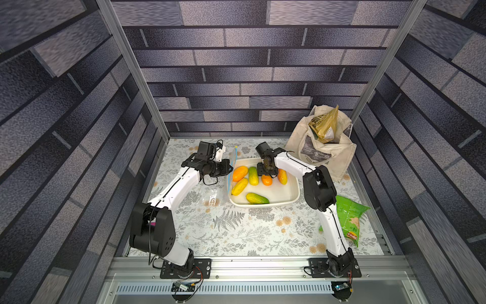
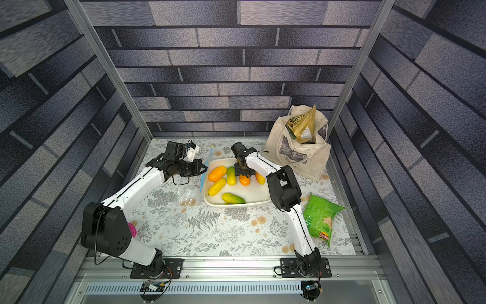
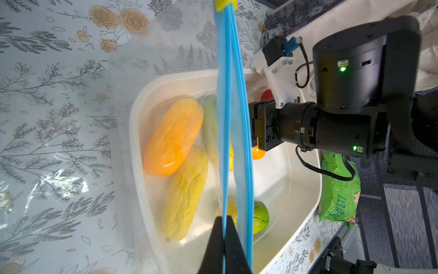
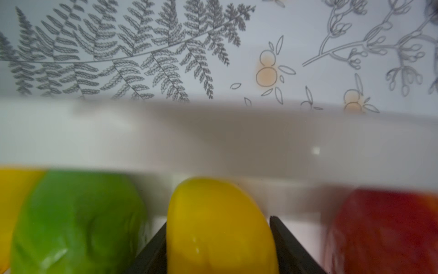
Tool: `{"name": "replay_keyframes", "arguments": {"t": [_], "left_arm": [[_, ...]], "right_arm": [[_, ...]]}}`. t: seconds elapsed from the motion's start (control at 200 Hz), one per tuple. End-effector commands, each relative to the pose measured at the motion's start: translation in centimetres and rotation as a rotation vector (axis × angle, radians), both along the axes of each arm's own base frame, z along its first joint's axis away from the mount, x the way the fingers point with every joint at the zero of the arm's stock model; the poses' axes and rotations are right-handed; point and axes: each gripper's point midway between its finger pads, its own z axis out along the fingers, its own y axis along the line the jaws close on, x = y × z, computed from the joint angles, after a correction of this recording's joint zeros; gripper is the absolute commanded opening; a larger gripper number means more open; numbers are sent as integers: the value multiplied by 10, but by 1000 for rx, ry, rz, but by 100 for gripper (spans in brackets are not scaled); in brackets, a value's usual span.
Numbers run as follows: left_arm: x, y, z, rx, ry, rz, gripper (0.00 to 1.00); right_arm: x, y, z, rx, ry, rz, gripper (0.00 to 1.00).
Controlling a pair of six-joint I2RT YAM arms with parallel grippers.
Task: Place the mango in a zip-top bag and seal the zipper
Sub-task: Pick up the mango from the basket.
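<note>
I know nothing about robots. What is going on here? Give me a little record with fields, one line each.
left gripper: shut on the zipper, holding the zip-top bag up beside the white tray
right gripper: down in the white tray, jaws on either side of a yellow mango; firm grip unclear
bag mouth: blue strips parted, not sealed
bag contents: no mango inside yet
also on the table: green snack packet, canvas tote
</note>
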Motion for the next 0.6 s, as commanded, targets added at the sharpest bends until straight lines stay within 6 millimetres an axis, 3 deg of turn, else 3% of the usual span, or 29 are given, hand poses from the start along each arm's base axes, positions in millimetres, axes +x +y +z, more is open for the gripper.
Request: {"name": "replay_keyframes", "arguments": {"t": [0.0,0.055,0.14,0.24,0.265,0.406,0.496,0.596], "left_arm": [[3,-2,7,10,-7,12,0],[4,-3,7,8,-6,12,0],[2,-5,6,11,0,0,0],[1,-6,6,11,-5,-6,0],[1,-7,6,10,-5,-7,0],[-1,-15,12,-19,-13,-31,0],[-2,-20,18,-30,-24,-46,0],[-2,-26,25,-43,-30,-60,0]], "right_arm": [[-16,-6,-2,-40,34,4,46],[-16,-7,5,-33,19,-2,34],[-15,-2,32,30,-40,2,25],[-12,9,85,183,-164,2,14],[-12,13,111,248,-218,4,13],[-15,33,202,651,-465,-47,4],[-16,48,241,896,-558,-69,0],[-14,67,268,1051,-626,-45,0]]}}
